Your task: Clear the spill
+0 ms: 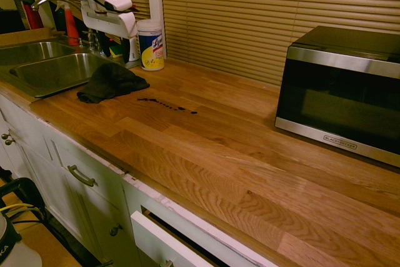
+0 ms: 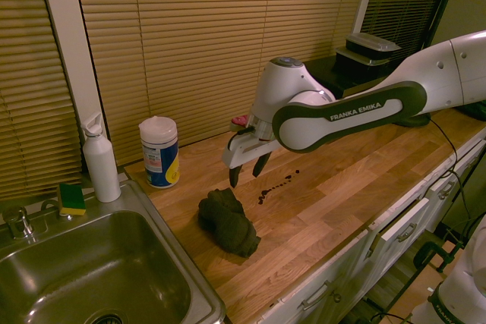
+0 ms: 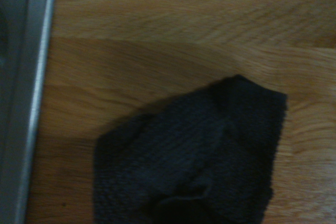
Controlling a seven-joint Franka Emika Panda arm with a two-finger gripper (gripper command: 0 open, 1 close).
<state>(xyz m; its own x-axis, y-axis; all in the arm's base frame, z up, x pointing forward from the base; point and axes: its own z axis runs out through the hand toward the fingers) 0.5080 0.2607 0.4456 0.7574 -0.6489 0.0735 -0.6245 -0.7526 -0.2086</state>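
Wooden countertop (image 2: 342,187) bears the spill (image 2: 275,186) near the released end effector (image 2: 249,174), below it.

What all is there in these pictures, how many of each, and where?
cloth: 1, dark grey, crumpled on the counter by the sink
spill: 1 trail, dark drops, on the counter beside the cloth
sink: 1, steel, set into the counter
tap: 1, metal, behind the sink
sponge: 1, yellow and green, at the sink's back edge
bottle: 1, white, at the sink's back corner
tub: 1, white, blue and yellow, near the blinds
microwave: 1, black and silver, on the counter
blinds: tan, behind the counter
counter: 1, brown wood
arm: 1, white
claw: 1, dark-tipped, open above the counter
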